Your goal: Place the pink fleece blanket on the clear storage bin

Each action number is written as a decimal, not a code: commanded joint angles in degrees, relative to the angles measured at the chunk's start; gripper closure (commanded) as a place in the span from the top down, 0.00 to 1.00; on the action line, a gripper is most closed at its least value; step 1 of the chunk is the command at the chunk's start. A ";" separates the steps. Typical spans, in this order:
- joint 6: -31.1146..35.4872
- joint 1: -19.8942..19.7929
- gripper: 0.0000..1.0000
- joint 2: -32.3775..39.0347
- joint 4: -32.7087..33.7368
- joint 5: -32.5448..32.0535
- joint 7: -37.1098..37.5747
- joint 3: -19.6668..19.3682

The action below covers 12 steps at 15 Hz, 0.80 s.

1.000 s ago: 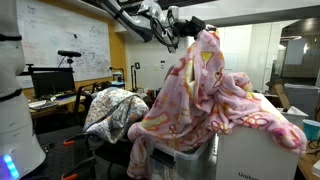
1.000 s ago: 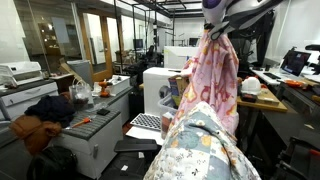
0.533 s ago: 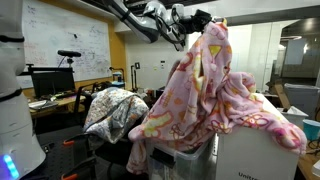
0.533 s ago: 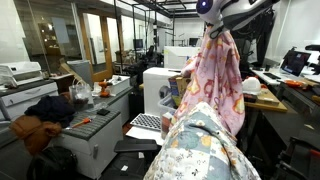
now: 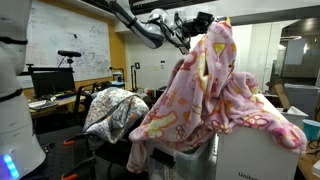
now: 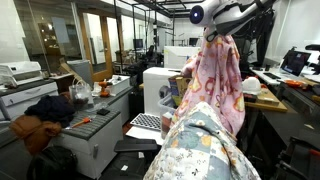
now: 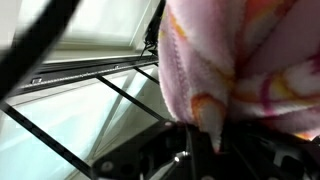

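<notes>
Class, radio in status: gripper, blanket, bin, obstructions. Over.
Gripper shut on pink fleece blanket, held high. Lower folds draped over clear storage bin. Folds also spill onto white box beside it.

The arm [image 6: 238, 10] is built of rounded pale grey links with darker joints, and a black cable [image 7: 45, 40] runs alongside it. A round joint cap [image 6: 197, 14] shows a blue ring. The end effector [image 5: 203, 20] is black.

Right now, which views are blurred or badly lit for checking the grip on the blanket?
Wrist view: the pink fleece blanket fills the right, too close and soft, background washed out. In an exterior view the gripper is dark, its detail lost. In an exterior view lighting is even, but the grey-white patterned blanket blurs the foreground.
</notes>
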 commanded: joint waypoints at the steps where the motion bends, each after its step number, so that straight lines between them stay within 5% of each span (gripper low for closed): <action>1: 1.11 -0.16 0.01 1.33 1.68 0.05 -1.47 -0.03; 2: 1.81 -0.27 0.22 1.50 1.56 0.50 -1.61 0.07; 8: 11.71 -0.77 0.67 0.11 -1.12 3.78 -3.96 0.82; 12: 25.21 -1.84 0.95 -0.90 -2.90 8.26 -6.58 1.29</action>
